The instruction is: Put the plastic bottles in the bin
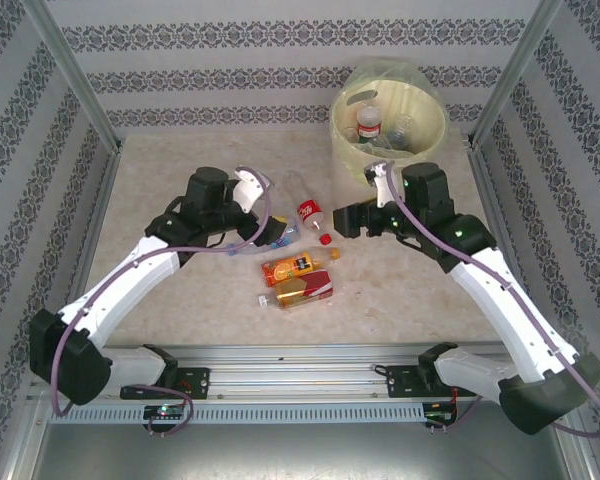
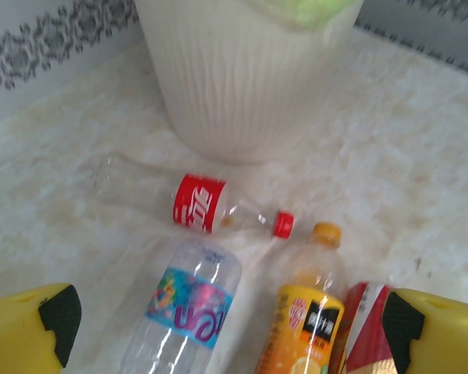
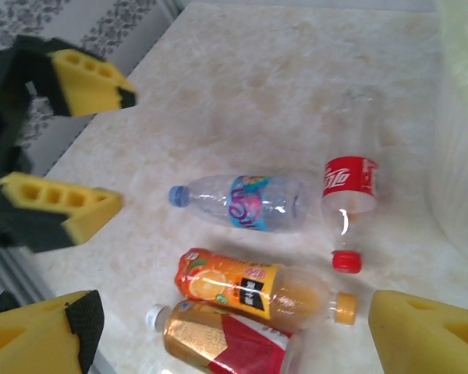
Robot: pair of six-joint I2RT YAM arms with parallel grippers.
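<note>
Four of the plastic bottles lie loose on the desk (image 3: 257, 86), close together near its middle. The red-label bottle (image 3: 349, 187) is on its side, its red cap pointing toward the arms' bases and its clear base toward the back wall. Beside it lies the blue-label bottle (image 3: 253, 202), crosswise, with its pale blue cap toward the left arm. Nearer the arms, the orange bottle (image 3: 249, 288) and the red-and-gold bottle (image 3: 218, 343) lie side by side, touching or nearly so. The big cream bin stands at the far right of the desk, close beside the red-label bottle. Inside it rests a clear bottle with a red label (image 1: 368, 122), with another clear one next to it. The left fingers (image 2: 433, 331) are spread wide and pinch nothing. From the right wrist they sit just off the blue cap with bare desk showing between, so they do not touch it. Through the left wrist camera, the blue-label and orange bottles run up between the two yellow pads. The red-and-gold bottle shows right against the right-hand pad, though I cannot tell whether it touches. The right fingers (image 3: 425, 335) are also held wide apart with nothing between them. From above they sit just to the right of the red cap, between the cluster and the bin. In their own view, the orange and red-and-gold bottles lie in the gap between the pads. I cannot tell how high they hang over the desk.
</note>
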